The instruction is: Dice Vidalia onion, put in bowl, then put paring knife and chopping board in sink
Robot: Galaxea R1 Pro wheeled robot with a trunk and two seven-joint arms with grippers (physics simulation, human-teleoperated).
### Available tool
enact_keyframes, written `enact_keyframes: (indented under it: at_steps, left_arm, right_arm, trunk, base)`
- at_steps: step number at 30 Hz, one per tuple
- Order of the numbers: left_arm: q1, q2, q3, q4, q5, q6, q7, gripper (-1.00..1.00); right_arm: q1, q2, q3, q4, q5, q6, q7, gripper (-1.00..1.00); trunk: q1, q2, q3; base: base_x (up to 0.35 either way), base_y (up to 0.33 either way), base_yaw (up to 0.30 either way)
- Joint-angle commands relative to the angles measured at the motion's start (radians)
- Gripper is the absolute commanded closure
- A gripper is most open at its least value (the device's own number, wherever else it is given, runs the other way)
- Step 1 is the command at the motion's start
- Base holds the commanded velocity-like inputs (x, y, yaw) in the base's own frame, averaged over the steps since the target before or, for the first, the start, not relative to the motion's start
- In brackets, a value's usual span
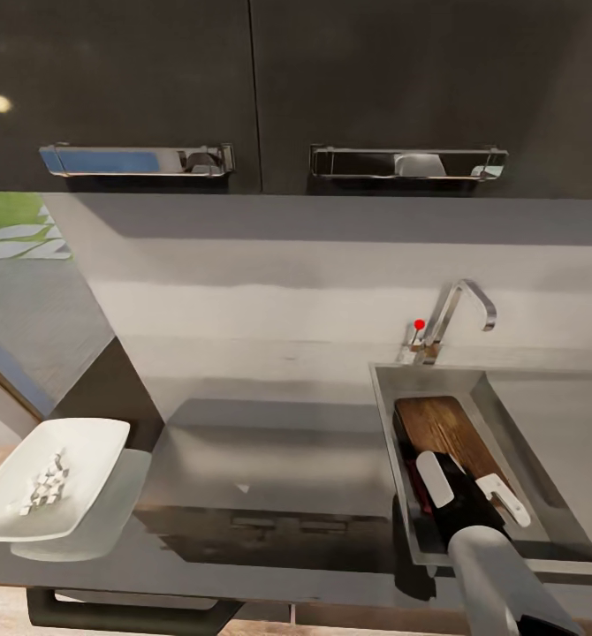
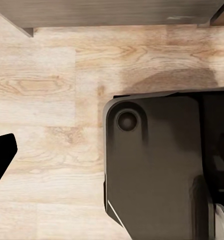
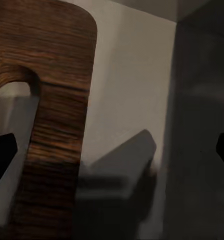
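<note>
Dark grey upper cabinets with chrome handles fill the top of the head view, over a pale backsplash and the grey brushed-steel countertop. Sink sits at lower right of the frame, chrome faucet with a red knob behind it. Chopping board lies inside the basin, dark-brown wood, leaning along the left wall. Red sliver beside the board's lower left edge, possibly the paring knife handle; too small and shadowed to be sure.

Right gripper reaches down into the sink over the board's near end, white fingers spread apart, nothing between them. Right wrist view confirms: dark fingertip at each side of the frame, wide gap, holding nothing; the board's handle slot end is close below, grey sink floor beside it.

Bowl at lower left of the head view, white, squarish, tilted at the counter's end, overhanging the edge. Diced onion sits inside it as small pale bits.

Left wrist view: light wooden floor, the robot's dark base, counter edge along the top. One dark fingertip shows at the left edge; can't tell how far the left gripper is open.
</note>
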Motion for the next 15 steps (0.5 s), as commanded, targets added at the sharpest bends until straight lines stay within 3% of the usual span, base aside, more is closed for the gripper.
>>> enact_keyframes:
  at_steps: [1, 4, 7, 9, 12, 14, 15]
  left_arm:
    - [0.0, 0.001, -0.008, -0.002, 0.01, -0.002, 0.007, -1.0]
    - [0.0, 0.002, -0.008, 0.0, 0.01, -0.002, 0.007, -1.0]
    - [0.0, 0.002, -0.008, 0.0, 0.01, -0.002, 0.007, -1.0]
    - [0.0, 0.001, -0.008, 0.001, 0.01, -0.002, 0.007, -1.0]
    - [0.0, 0.002, -0.008, 0.001, 0.01, -0.002, 0.007, -1.0]
    - [0.0, 0.002, -0.008, 0.002, 0.01, -0.002, 0.007, -1.0]
    - [0.0, 0.002, -0.008, 0.002, 0.01, -0.002, 0.007, -1.0]
  right_arm:
    - [-0.001, 0.001, -0.003, -0.007, -0.003, -0.001, -0.002, -1.0]
    - [-0.001, 0.001, -0.001, -0.045, -0.003, 0.002, -0.004, -1.0]
    - [-0.001, 0.002, 0.01, -0.161, 0.01, 0.031, -0.007, -1.0]
    - [-0.001, 0.008, 0.018, -0.287, 0.041, 0.145, -0.008, -1.0]
    - [-0.001, 0.014, 0.022, -0.426, 0.054, 0.297, -0.007, -1.0]
    - [0.001, 0.018, 0.047, -0.499, 0.056, 0.372, -0.003, -1.0]
    - [0.002, 0.019, 0.086, -0.523, 0.057, 0.403, 0.012, -1.0]
  trunk:
    - [0.001, -0.002, -0.002]
    - [0.001, -0.002, -0.002]
    - [0.001, -0.002, -0.002]
    - [0.001, -0.002, -0.002]
    - [0.001, -0.002, -0.002]
    - [0.001, -0.002, -0.002]
    - [0.001, -0.002, -0.002]
  base:
    - [0.0, 0.0, 0.0]
    - [0.0, 0.0, 0.0]
    - [0.0, 0.0, 0.0]
    - [0.0, 0.0, 0.0]
    - [0.0, 0.0, 0.0]
    - [-0.003, 0.0, 0.0]
    - [-0.066, 0.0, 0.0]
